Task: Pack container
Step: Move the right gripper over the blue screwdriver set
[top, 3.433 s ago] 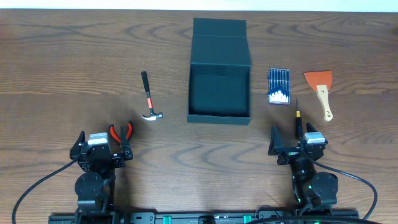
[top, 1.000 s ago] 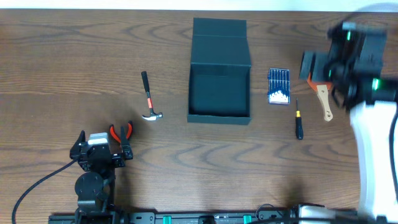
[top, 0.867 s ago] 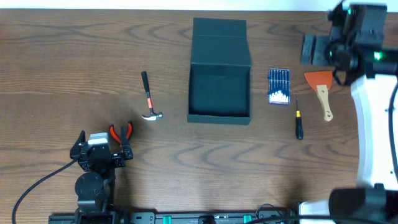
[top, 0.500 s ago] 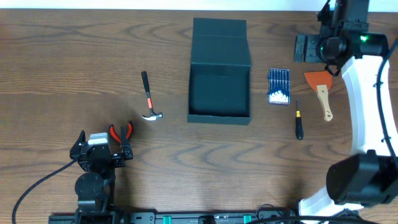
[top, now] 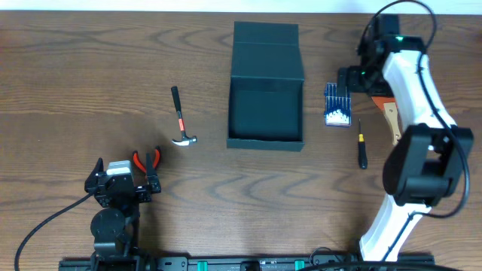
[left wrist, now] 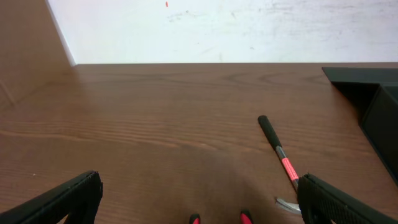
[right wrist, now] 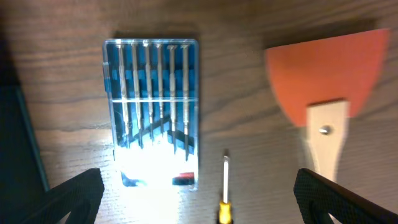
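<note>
The container (top: 265, 113) sits open a little above the middle of the overhead frame on the brown wooden table (top: 75, 68), its flap lid laid back toward the top edge and its dark inside bare. The right tool (top: 352, 81) hangs over the upper right of the frame, just right of the container, its arm running up from the lower right corner. Its wrist view shows the two fingers (right wrist: 62, 199) spread wide at the bottom corners, pinching nothing. Between them lies the clear blue bit case (right wrist: 155, 112), with the tip of a screwdriver (right wrist: 224, 186) below it and an orange scraper (right wrist: 323, 81) with a pale wooden handle at the right, each apart from the others. The left tool (top: 124, 173) rests at the lower left of the overhead frame, its fingers likewise spread and holding nothing. Red-handled pliers (top: 147, 159) lie just beside it. A hammer (top: 181, 117) with a black and red handle lies left of the container, well apart from it.
</note>
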